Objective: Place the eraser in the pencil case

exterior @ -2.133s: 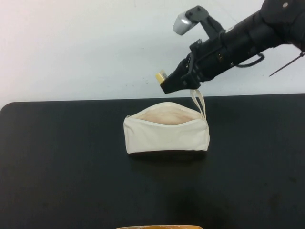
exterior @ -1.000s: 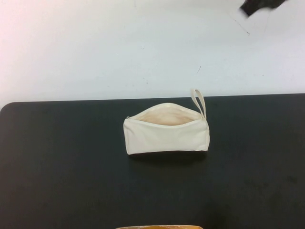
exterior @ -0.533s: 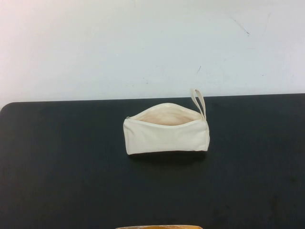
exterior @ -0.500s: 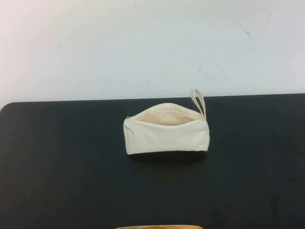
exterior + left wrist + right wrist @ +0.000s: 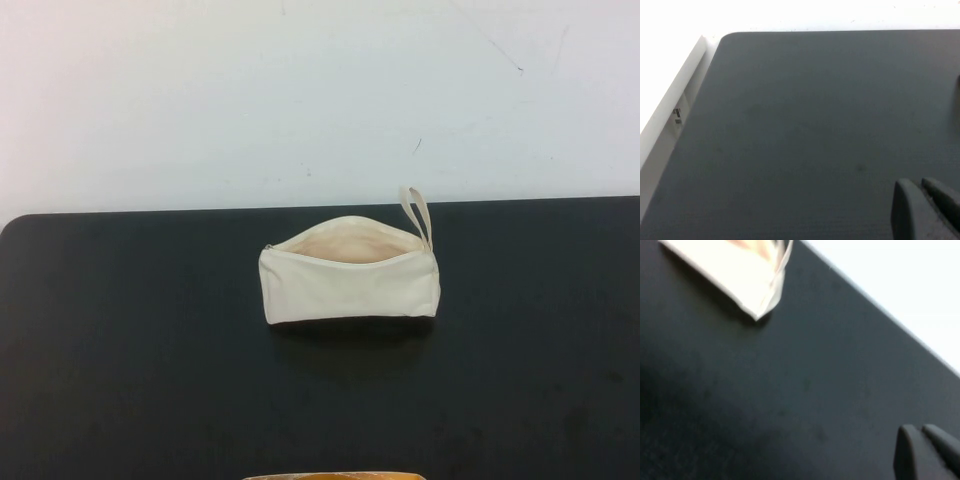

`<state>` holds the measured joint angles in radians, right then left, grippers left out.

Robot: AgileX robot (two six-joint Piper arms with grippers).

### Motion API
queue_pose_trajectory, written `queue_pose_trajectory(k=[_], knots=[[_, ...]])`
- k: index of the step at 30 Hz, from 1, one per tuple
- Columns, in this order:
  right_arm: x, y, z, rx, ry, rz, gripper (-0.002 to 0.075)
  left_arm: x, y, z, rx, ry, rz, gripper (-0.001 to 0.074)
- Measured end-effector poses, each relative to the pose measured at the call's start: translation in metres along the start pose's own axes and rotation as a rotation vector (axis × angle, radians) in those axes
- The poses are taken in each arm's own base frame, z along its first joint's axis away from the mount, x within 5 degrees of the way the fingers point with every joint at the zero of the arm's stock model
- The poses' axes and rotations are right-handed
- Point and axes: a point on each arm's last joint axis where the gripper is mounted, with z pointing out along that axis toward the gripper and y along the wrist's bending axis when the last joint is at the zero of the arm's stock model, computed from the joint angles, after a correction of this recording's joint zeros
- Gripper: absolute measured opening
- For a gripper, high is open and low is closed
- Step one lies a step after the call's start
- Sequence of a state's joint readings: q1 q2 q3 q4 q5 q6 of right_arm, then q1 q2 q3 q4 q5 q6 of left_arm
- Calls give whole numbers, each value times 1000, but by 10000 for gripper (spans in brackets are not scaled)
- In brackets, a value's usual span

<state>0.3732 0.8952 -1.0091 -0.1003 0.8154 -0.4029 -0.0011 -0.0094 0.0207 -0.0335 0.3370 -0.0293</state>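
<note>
The pencil case (image 5: 349, 280) is a cream-white pouch lying in the middle of the black table (image 5: 150, 340). Its zip is open and its loop strap (image 5: 415, 212) stands up at the right end. One end of it shows in the right wrist view (image 5: 735, 275). The eraser is not in view anywhere. Neither arm shows in the high view. My left gripper (image 5: 920, 186) is shut and empty over bare table, away from the pouch. My right gripper (image 5: 920, 431) is shut and empty above the table, apart from the pouch's end.
A white wall (image 5: 300, 90) stands behind the table's far edge. A thin tan-yellow edge (image 5: 335, 476) shows at the bottom of the high view. The table's rounded corner and a white ledge (image 5: 685, 80) show in the left wrist view.
The right arm, which held the eraser above the pouch's opening, has withdrawn up and to the right out of the high view. The eraser no longer shows. The pouch has not moved.
</note>
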Motion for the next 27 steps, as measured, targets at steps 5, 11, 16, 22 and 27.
queue_pose_trajectory(k=[5,11,16,22,27], knots=[[36,18,1,-11,15,-2,6,0,0,0,0,0,0,-1],[53,27,7,-36,58,-1,3,0,0,0,0,0,0,-1],[59,32,11,-66,94,9,2,0,0,0,0,0,-6,-1],[60,33,11,-73,101,12,1,0,0,0,0,0,-15,-1],[60,33,10,-74,101,13,1,0,0,0,0,0,-18,-1]])
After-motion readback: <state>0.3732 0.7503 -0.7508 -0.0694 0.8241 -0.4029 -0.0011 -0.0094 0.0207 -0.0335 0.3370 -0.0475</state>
